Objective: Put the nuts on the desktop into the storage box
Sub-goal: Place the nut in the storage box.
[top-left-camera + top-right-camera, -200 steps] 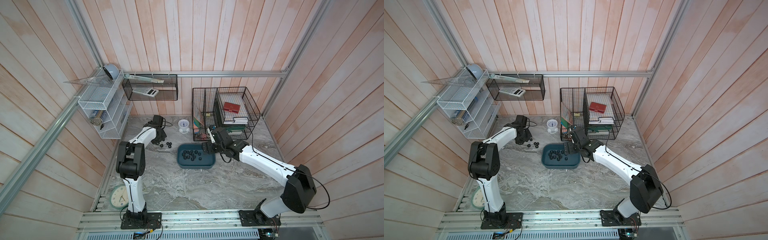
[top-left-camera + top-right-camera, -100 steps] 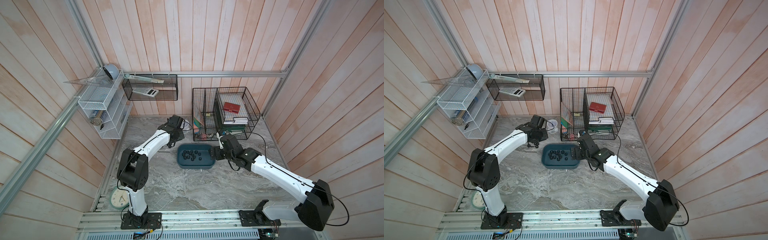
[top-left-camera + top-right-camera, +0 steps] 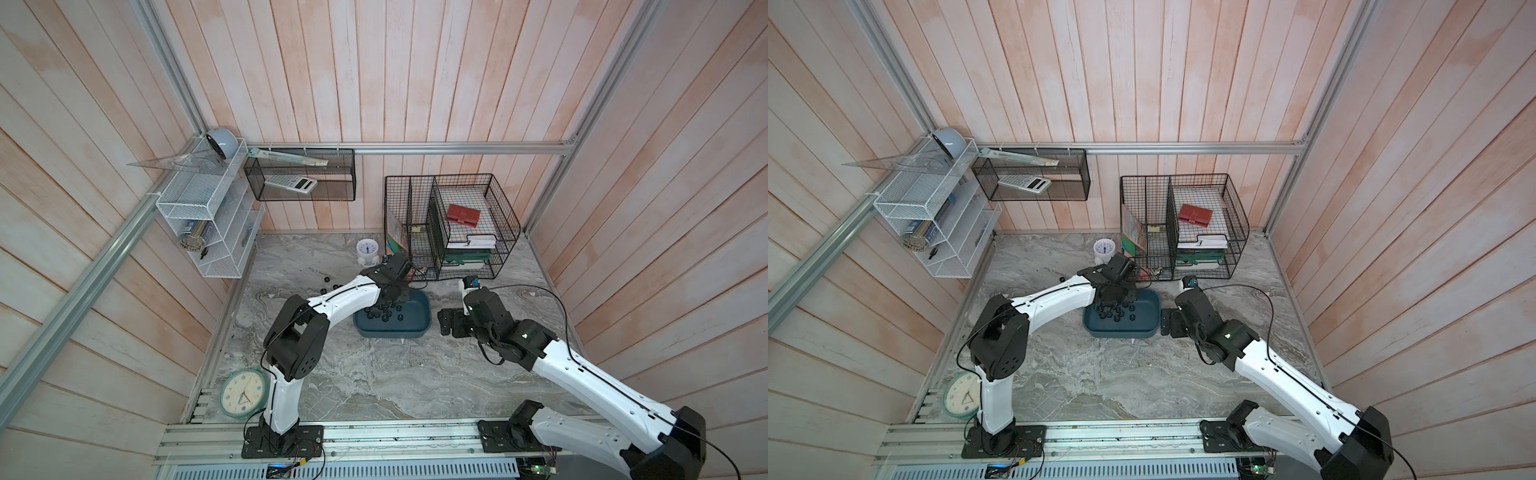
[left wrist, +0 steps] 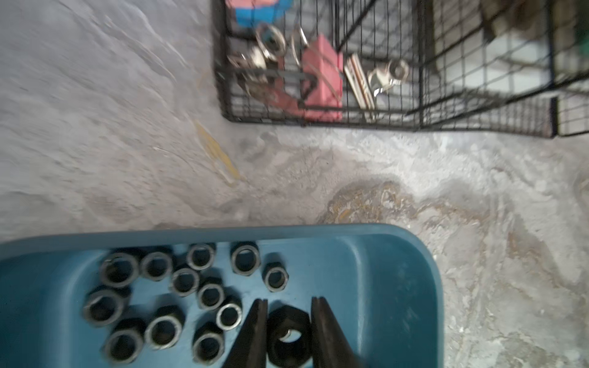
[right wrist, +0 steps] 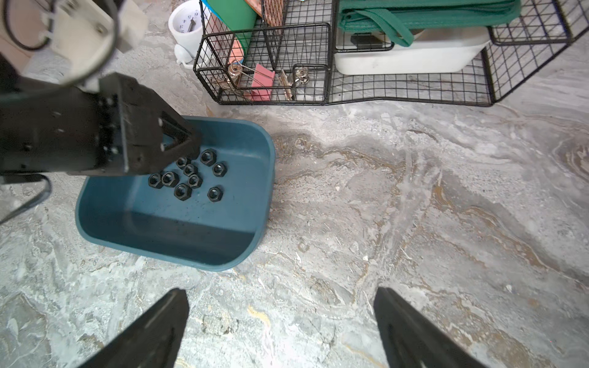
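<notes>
Your left tool (image 4: 290, 301) is clamped on a nut (image 4: 288, 334) over the box (image 4: 398, 255), beside the nuts (image 4: 191, 286) inside; let go too high and it could bounce out. Your right tool (image 5: 280, 290) gapes empty beside the box.

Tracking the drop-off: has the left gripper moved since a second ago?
Yes. The left gripper, holding a nut, went from beside the storage box to over it.

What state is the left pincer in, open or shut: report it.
Left pincer shut on a nut: the left wrist view shows its fingers pressing both sides of it, over the storage box.
</notes>
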Motion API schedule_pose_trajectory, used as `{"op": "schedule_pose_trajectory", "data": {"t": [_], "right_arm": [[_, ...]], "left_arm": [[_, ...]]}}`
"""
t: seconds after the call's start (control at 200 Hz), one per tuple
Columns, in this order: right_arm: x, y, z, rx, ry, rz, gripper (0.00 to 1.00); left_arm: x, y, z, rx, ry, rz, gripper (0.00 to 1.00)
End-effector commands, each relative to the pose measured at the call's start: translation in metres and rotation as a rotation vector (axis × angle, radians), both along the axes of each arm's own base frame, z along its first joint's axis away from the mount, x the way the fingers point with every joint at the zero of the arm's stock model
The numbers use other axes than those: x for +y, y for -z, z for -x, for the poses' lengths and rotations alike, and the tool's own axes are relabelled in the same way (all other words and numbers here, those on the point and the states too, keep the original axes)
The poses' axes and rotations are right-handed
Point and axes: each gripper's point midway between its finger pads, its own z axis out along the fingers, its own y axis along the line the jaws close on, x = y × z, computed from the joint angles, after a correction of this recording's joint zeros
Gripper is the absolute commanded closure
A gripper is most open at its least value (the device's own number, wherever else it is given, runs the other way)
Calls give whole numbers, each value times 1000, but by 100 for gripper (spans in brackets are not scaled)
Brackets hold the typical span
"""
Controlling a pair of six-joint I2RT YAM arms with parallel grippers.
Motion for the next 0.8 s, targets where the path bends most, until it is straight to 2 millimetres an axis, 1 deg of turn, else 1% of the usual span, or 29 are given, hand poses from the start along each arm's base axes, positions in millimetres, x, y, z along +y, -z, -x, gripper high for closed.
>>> {"op": "schedule_pose_trajectory", "data": {"t": [0.0,0.08,0.195,0.29,0.4,0.445,0.55,0.61,0.715,0.765,0.795], "right_arm": [[-16,7,11,24,51,20,2],[-23,8,16,27,65,25,2],[-30,8,21,26,79,29,2],[-33,8,23,24,88,30,2],[-32,9,22,26,88,27,2],[-30,9,22,29,85,27,2],[-28,9,19,28,79,31,2],[-26,8,17,27,74,31,2],[-22,7,14,21,64,34,2],[-20,6,12,18,58,36,2],[-18,5,10,16,54,35,2]], "left_arm": [[-24,3,-5,-8,28,37,80],[-34,11,-4,-1,48,36,80],[-42,22,-2,16,67,28,80],[-43,30,0,30,73,17,79],[-41,37,1,40,81,0,78],[-40,39,2,45,83,-6,77],[-39,39,3,47,87,-13,73],[-38,37,3,44,89,-14,66],[-37,29,3,35,91,-14,60],[-36,25,2,27,91,-16,54],[-35,21,2,23,91,-17,53]]}}
